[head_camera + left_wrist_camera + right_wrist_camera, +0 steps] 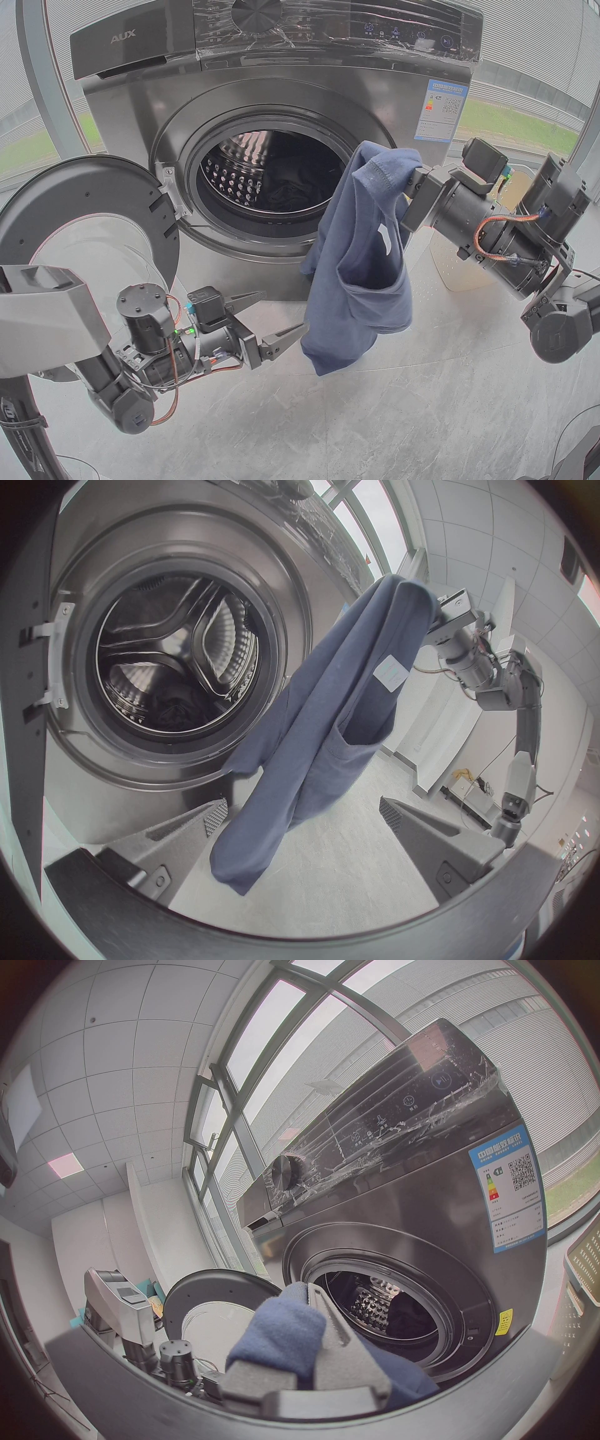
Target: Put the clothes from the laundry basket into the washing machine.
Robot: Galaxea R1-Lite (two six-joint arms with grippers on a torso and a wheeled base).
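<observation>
A blue shirt [359, 262] hangs in the air in front of the washing machine [275, 94], just right of the open drum [269, 175]. My right gripper [409, 178] is shut on the shirt's top edge, and its fingers [340, 1341] pinch the blue cloth [281, 1332]. Low over the floor, my left gripper [269, 322] stands open with nothing between its fingers [187, 836], close beside the shirt's lower hem [250, 855]. Dark clothes [290, 187] lie inside the drum. The beige laundry basket [453, 265] stands to the machine's right, mostly hidden behind my right arm.
The round machine door [87, 206] is swung open to the left, above my left arm. Grey floor [375, 412] stretches free in front of the machine. Windows run behind it. The basket's perforated wall [584, 1266] stands close beside my right wrist.
</observation>
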